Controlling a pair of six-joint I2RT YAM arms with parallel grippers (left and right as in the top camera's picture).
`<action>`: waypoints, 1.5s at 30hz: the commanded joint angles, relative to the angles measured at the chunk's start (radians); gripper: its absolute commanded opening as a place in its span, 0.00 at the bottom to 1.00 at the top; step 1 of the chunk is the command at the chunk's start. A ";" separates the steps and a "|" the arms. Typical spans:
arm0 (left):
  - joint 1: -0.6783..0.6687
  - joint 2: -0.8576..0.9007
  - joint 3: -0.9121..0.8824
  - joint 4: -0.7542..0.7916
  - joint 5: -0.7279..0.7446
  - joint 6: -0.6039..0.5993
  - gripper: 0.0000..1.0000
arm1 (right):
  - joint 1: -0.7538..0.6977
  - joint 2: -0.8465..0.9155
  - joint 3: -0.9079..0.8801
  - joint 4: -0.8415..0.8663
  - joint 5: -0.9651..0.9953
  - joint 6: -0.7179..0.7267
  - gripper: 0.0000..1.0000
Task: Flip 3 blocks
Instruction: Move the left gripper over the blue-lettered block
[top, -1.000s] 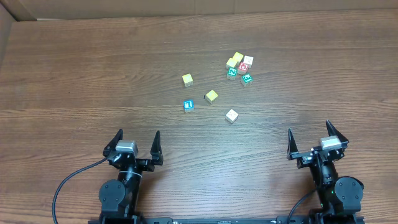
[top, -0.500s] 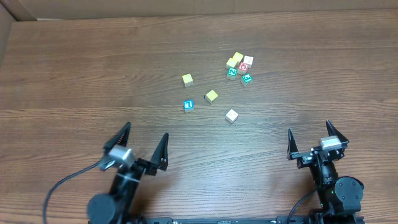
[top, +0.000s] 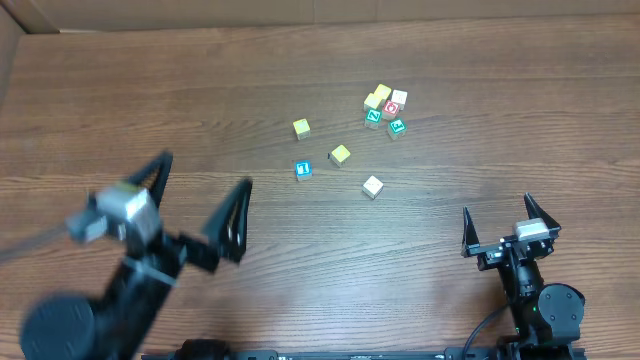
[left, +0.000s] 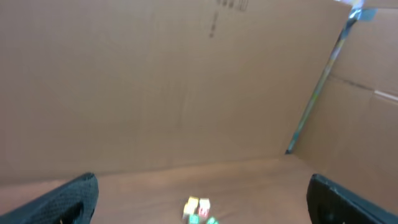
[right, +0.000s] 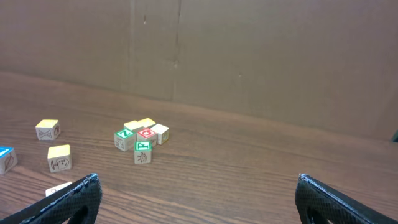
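Three loose blocks lie mid-table: a blue block (top: 303, 169) with a white mark, a cream-white block (top: 372, 186) and a pale yellow block (top: 340, 154). The right wrist view shows them too: the blue block (right: 5, 158) at the left edge, the pale yellow block (right: 60, 157), and the cream-white block (right: 58, 188) partly cut off. My left gripper (top: 205, 171) hangs raised and open, left of the blue block and apart from it. My right gripper (top: 497, 206) stands open near the front right, holding nothing. The left wrist view is blurred, and its gripper (left: 203, 179) is spread wide.
Another yellow cube (top: 301, 128) sits alone behind the blue one. A tight cluster (top: 385, 108) of yellow, white, red-marked and green-marked cubes lies at the back right, seen also as a cluster (right: 142, 137) and a blurred cluster (left: 199, 208). Cardboard walls (left: 186, 81) ring the table.
My left arm has lifted off its rest and swung up and to the left, its open fingers now nearer the camera. The right arm and all cubes are unmoved.
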 joint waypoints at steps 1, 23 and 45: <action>0.005 0.274 0.330 -0.222 0.074 -0.005 1.00 | -0.003 -0.007 -0.011 0.004 -0.006 -0.003 1.00; -0.022 1.262 1.004 -1.223 0.084 0.056 0.47 | -0.003 -0.007 -0.011 0.004 -0.006 -0.003 1.00; -0.315 1.572 0.883 -1.012 -0.273 -0.111 0.50 | -0.003 -0.007 -0.011 0.004 -0.006 -0.003 1.00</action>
